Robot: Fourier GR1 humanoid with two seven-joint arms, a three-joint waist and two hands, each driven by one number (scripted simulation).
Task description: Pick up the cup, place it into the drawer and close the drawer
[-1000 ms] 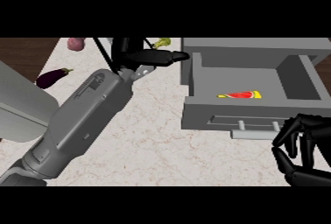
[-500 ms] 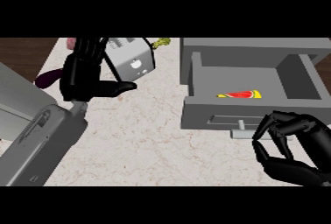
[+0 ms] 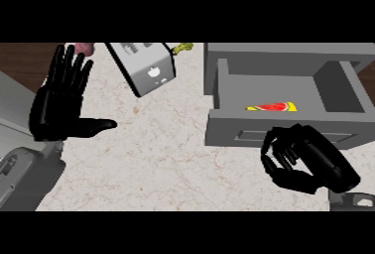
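- I am seeing the drawer (image 3: 282, 89) standing open at the right of the counter (image 3: 168, 158), its grey front facing near, so closing it is not yet done.
- Inside the drawer a red and yellow item (image 3: 273, 106) is lying against the near wall; I am judging this to be the cup, though its shape is too flat-looking for me to be sure.
- If that is the cup, picking and placing look finished, and only the push on the drawer front is left.
- My right hand (image 3: 304, 161) is hanging just near of the drawer front, fingers curled inward and holding nothing that I can see.
- My left hand (image 3: 62, 99) is showing at the left, spread wide with fingers straight and pointing far, carrying nothing.
- A grey box (image 3: 147, 69) is lying tilted on the far part of the counter; it is bearing a small white apple-like mark and dark lettering too small for me to read.
- A pink thing (image 3: 86, 48) and a yellow-green thing (image 3: 183, 47) are peeking in at the far edge.
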